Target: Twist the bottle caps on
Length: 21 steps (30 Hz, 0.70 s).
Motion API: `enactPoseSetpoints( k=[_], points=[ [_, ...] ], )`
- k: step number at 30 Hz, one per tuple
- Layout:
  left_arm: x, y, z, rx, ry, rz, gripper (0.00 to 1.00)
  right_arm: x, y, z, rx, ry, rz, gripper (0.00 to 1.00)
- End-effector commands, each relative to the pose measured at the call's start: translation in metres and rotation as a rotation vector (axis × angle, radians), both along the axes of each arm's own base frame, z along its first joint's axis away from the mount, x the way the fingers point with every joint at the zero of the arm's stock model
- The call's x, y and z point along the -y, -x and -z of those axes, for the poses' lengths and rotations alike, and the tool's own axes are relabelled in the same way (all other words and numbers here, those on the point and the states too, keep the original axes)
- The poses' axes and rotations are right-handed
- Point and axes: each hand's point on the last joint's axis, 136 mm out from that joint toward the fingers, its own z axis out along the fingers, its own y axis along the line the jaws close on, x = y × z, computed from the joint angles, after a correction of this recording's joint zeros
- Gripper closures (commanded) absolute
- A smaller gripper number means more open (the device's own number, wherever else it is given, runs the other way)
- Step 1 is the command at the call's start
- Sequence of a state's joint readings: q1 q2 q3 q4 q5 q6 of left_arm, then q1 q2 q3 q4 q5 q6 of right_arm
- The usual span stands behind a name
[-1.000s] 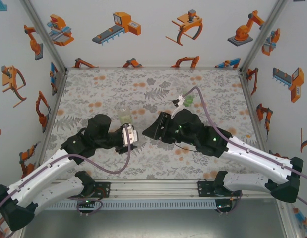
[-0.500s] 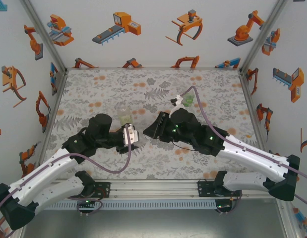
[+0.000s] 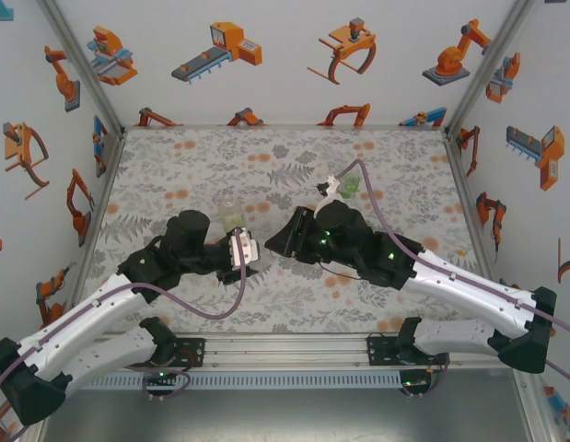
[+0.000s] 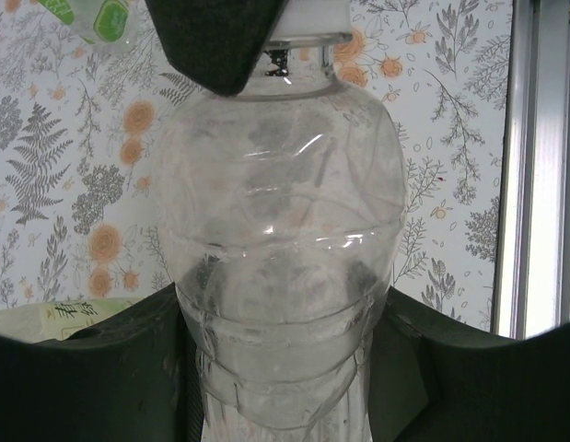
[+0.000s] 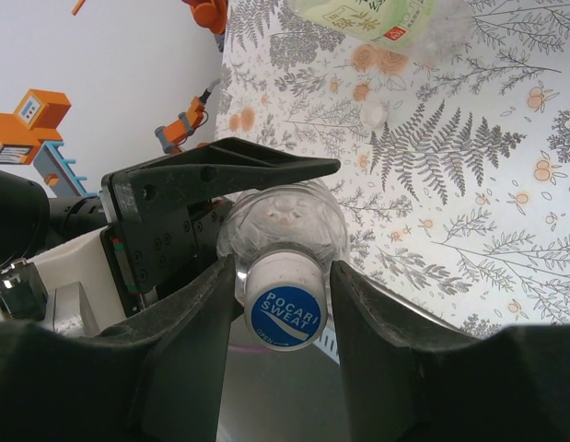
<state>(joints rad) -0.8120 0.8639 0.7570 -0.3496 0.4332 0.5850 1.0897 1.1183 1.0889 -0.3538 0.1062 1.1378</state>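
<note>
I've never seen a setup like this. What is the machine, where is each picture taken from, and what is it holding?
These are two robot arms bolted side by side at the near edge of a table with a fern-and-flower print. Each arm ends in a two-finger gripper. The wide picture comes from a fixed camera above and behind the arms. The two close-ups come from cameras on the wrists, looking out past each arm's own fingers.

The left gripper is clamped on a colourless plastic bottle. The right gripper has its fingers on either side of that bottle's white cap, which reads Pocari Sweat.

On the table lie a yellowish bottle, a green-tinted bottle and a loose pale cap.
</note>
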Motion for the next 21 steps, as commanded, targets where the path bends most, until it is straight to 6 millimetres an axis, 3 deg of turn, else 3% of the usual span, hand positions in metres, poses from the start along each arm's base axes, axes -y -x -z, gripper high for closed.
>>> enactPoseSetpoints(
  k=[1, 16, 21],
  points=[
    [0.0048, -0.0051, -0.0175, 0.023, 0.040, -0.014, 1.00, -0.0005, -0.0040, -0.0055, -0.002, -0.025, 0.020, 0.57],
    [0.0041, -0.0105, -0.0189, 0.028, 0.037, -0.043, 1.00, -0.0001, -0.0089, 0.0018, -0.040, -0.025, 0.030, 0.58],
    [0.0041, -0.0137, -0.0168, 0.021, 0.026, -0.059, 1.00, -0.0006, -0.0095, 0.0013, -0.045, -0.028, 0.027, 0.62]
  ],
)
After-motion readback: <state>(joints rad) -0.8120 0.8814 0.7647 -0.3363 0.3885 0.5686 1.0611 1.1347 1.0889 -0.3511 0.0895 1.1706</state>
